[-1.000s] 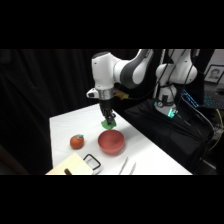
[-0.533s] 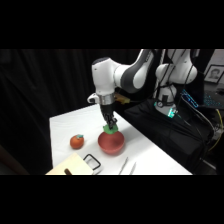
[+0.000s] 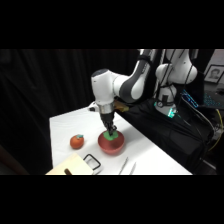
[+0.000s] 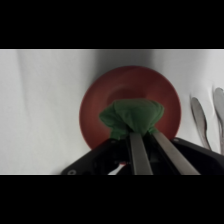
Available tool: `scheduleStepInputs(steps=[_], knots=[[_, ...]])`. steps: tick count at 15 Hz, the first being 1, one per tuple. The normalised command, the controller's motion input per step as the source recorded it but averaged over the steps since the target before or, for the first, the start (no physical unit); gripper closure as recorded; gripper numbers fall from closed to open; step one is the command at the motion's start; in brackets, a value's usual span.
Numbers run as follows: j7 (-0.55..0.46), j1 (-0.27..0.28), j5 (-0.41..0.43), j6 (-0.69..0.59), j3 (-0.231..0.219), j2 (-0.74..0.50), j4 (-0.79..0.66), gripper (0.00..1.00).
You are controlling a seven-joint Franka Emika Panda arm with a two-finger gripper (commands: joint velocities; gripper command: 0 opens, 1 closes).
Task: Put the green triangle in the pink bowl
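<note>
My gripper (image 4: 145,137), fingers clamped on the green triangle (image 4: 132,117), has moved over the pink bowl (image 4: 165,90); release comes next.

A lab: black curtains (image 3: 45,100), cabled robot arm (image 3: 135,82), white table (image 3: 145,155).

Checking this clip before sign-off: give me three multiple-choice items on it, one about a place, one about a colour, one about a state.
1. Where is the green triangle?
A. on the table by the fruit
B. over the pink bowl
C. beside the tongs

2. What colour is the fruit?
A. red-orange
B. blue
C. yellow

3. How is the gripper?
A. open and empty
B. out of view
C. shut on the triangle

Key: 1 B, the wrist view shows it above the bowl's inside; 2 A, seen in the side view; 3 C, both fingers pinch the block.
</note>
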Motion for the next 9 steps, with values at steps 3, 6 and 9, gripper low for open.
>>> scheduleStepInputs(steps=[3,6,9], knots=[[0.01,0.007,0.09,0.15,0.037,0.17,0.12,0.96],[0.0,-0.009,0.092,0.15,0.039,0.13,0.1,0.63],[0.01,-0.004,0.072,0.12,0.036,0.08,0.08,0.47]])
